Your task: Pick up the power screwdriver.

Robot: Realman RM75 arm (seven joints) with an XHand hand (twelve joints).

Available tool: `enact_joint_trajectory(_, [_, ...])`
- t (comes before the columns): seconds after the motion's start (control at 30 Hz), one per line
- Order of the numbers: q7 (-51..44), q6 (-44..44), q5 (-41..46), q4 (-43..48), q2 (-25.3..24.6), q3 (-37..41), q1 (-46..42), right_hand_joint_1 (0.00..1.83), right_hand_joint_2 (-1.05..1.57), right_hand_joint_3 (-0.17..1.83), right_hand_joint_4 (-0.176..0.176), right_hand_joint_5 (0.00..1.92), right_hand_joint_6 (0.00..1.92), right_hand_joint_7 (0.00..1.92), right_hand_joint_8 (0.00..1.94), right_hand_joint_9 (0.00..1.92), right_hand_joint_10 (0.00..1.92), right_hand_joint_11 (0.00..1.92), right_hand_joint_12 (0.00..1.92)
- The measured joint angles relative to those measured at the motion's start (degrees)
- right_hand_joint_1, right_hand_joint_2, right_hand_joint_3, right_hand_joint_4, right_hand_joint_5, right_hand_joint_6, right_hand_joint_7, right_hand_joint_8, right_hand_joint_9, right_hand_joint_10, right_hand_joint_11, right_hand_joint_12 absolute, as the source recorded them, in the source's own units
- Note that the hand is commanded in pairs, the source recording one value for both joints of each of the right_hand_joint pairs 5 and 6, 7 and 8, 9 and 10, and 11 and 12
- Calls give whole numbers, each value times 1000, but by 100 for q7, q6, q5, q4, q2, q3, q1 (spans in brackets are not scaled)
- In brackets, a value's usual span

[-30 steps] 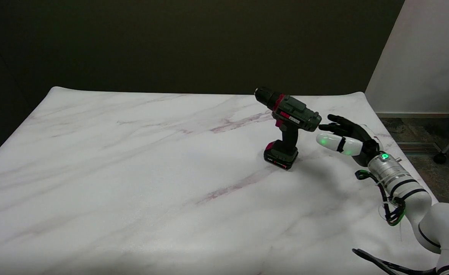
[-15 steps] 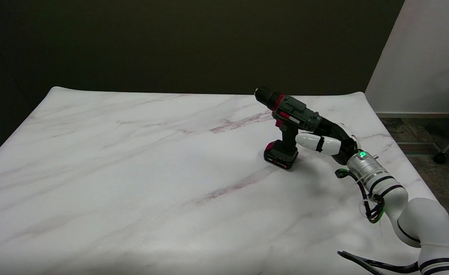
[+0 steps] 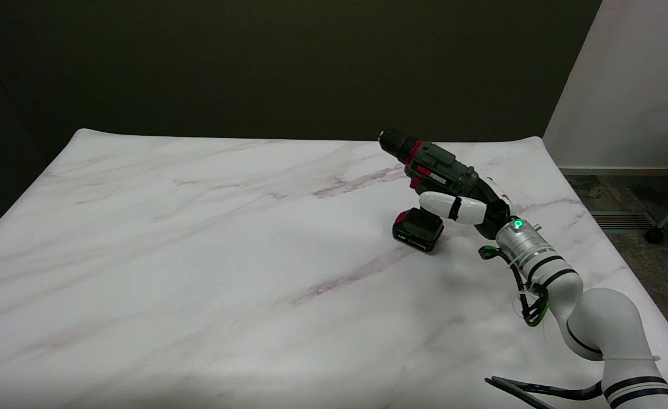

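Note:
The power screwdriver is dark green and black with red trim. It stands upright on its battery base at the table's right rear, chuck pointing up and left. My right hand reaches in from the right at handle height. Its white thumb lies stretched straight across the front of the handle, just under the motor body. The other fingers pass behind the tool and are hidden. The thumb is not curled around the handle, and the tool rests on the table.
The white marble-patterned table has its right edge close beside my forearm. A thin black cable lies at the lower right. Beyond the right edge is floor and a white wall.
My right hand has moved left from beside the tool to its handle, and the thumb now crosses the handle's front. The power screwdriver has not moved.

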Motion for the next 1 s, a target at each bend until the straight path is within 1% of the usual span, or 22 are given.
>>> enact_joint_trajectory(0.7, [7,691,-14,93,-35,-745,55,998,213,431,-176,228,228,407,407,197,197,364,364])
enact_joint_trajectory(1.0, [8,901,-16,76,-56,-917,45,989,226,424,-164,222,222,404,404,195,195,359,359])
